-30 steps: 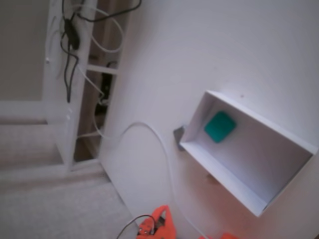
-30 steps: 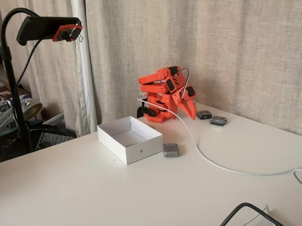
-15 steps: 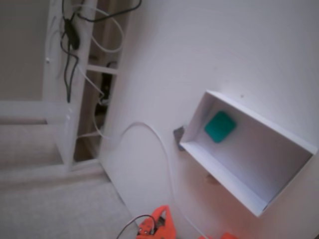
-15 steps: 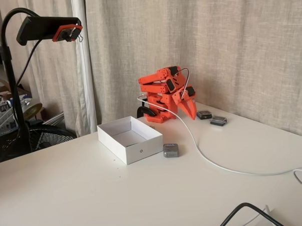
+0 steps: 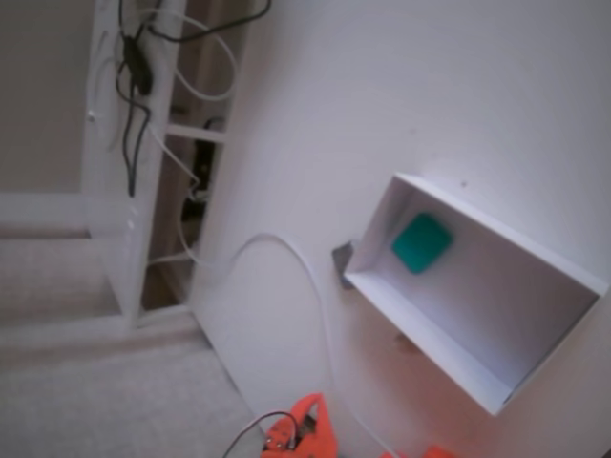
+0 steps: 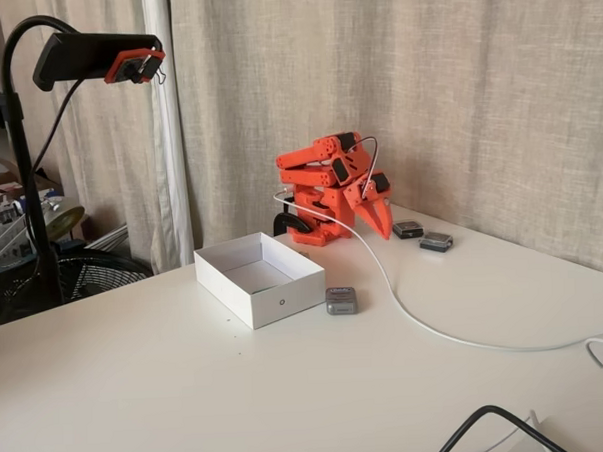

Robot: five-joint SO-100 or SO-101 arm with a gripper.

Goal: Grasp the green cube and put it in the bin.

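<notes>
So the green cube (image 5: 421,242) is already sitting on the floor of the bin (image 5: 549,262), up near the corner closest to the small dark grey piece (image 5: 342,258) that lies just outside the wall. In the side-on fixed view we can see only a thin green sliver of the cube; the bin's (image 6: 250,301) near wall hides the floor where it sits.

The tool (image 6: 384,222) is parked well away from the bin, folded back with the arm (image 6: 324,175) at the rear of the worktop (image 6: 189,391), tip pointing down toward the surface. The fingers look drawn together with nothing between them, though it's small in frame so we wouldn't swear to it. From the tool, the bin is out front and off to one side, and a white cable (image 6: 416,321) trails across the worktop beside it.

On handling, going purely by looks: we'd guess the cube is light and rigid, with matte faces that should give the pads decent friction. The rounded corners are the catch, so a pinch on the corners could squirt it out. We'd take it across two opposite flat faces, square on, from above. It doesn't look fragile. As things lie, the drop looks done.
</notes>
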